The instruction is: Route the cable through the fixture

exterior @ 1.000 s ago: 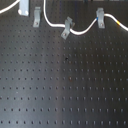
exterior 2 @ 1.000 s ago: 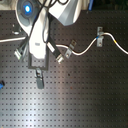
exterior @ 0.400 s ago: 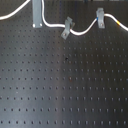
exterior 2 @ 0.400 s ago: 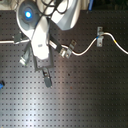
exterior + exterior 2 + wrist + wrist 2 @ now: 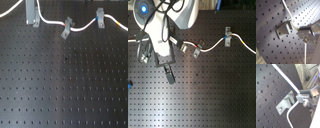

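A white cable (image 5: 82, 26) runs in waves across the far edge of a black perforated board (image 5: 65, 85) in the first exterior view, passing three grey clips. It enters from the first exterior view's left, passes the gripper in front of the left clip, dips and reaches the slanted clip (image 5: 66, 28) in the middle, then rises to the small upright clip (image 5: 100, 18) on the first exterior view's right and goes on past it toward the edge. At the small upright clip the cable lies against the strip; whether it sits inside the clip cannot be told at this size. In the second exterior view the robot arm (image 5: 163, 25) leans over the board's left part, with the gripper (image 5: 169, 75) pointing down at the board, and the cable stretches from beside the arm out to the small upright clip and beyond. In the first wrist view the cable passes right along a broad clip (image 5: 284, 29) and runs on to the gripper's metal finger (image 5: 307, 31). The second wrist view shows the same: the cable curves past the clip and meets the fingertip hardware. The fingers are closed on the cable.
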Tool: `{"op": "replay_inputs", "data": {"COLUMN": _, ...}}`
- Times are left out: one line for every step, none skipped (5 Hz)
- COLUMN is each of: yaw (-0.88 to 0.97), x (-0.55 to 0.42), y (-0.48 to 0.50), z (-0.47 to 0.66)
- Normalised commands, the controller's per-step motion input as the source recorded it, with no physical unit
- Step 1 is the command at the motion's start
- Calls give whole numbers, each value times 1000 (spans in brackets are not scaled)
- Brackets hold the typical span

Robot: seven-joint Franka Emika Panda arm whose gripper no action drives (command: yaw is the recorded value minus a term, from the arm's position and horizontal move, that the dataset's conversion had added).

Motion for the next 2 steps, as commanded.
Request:
{"op": "replay_inputs", "data": {"yaw": -246, "x": -215, "y": 294, "z": 407}}
{"op": "replay_inputs", "data": {"yaw": -317, "x": -171, "y": 279, "z": 368}}
